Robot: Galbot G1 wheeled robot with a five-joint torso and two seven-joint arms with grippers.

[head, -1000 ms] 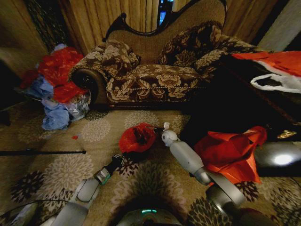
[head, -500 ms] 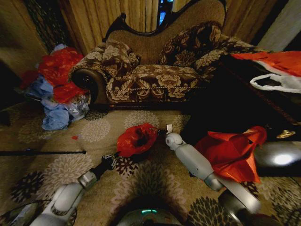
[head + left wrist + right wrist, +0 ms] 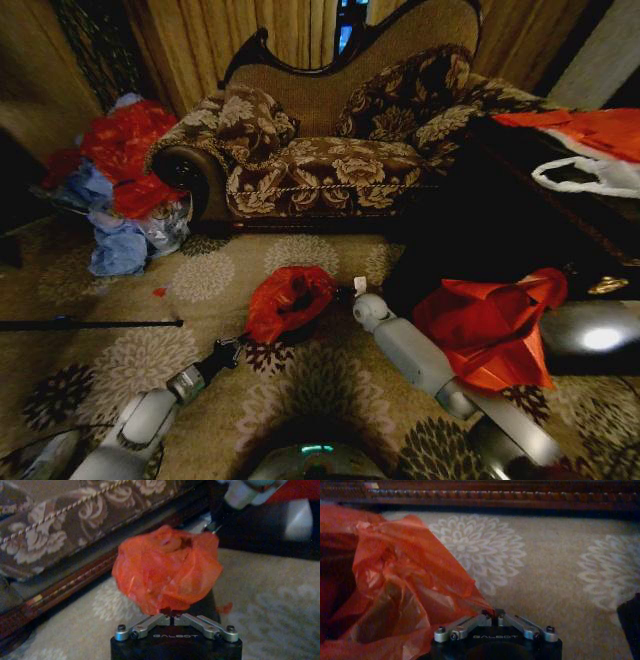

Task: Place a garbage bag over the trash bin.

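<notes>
- Both grippers are closed on the garbage bag (image 3: 290, 298): the left gripper (image 3: 173, 619) has its jaws pinched together on the bag's lower edge, and the right gripper (image 3: 493, 613) is clamped on a fold of film at the opposite side.
- In the head view, the bag is seen at centre frame on the patterned carpet (image 3: 200, 275), draped over the trash bin (image 3: 300, 330), of which only a dark sliver is visible beneath the film.
- The bag is judged to be very light, thin and limp, slippery and easily torn; a hold is best taken at the hem of the mouth, where the film is bunched.
- No clear long axis can be made out: the bag is bunched into a rounded mass, and its mouth appears to be turned upward over the bin.
</notes>
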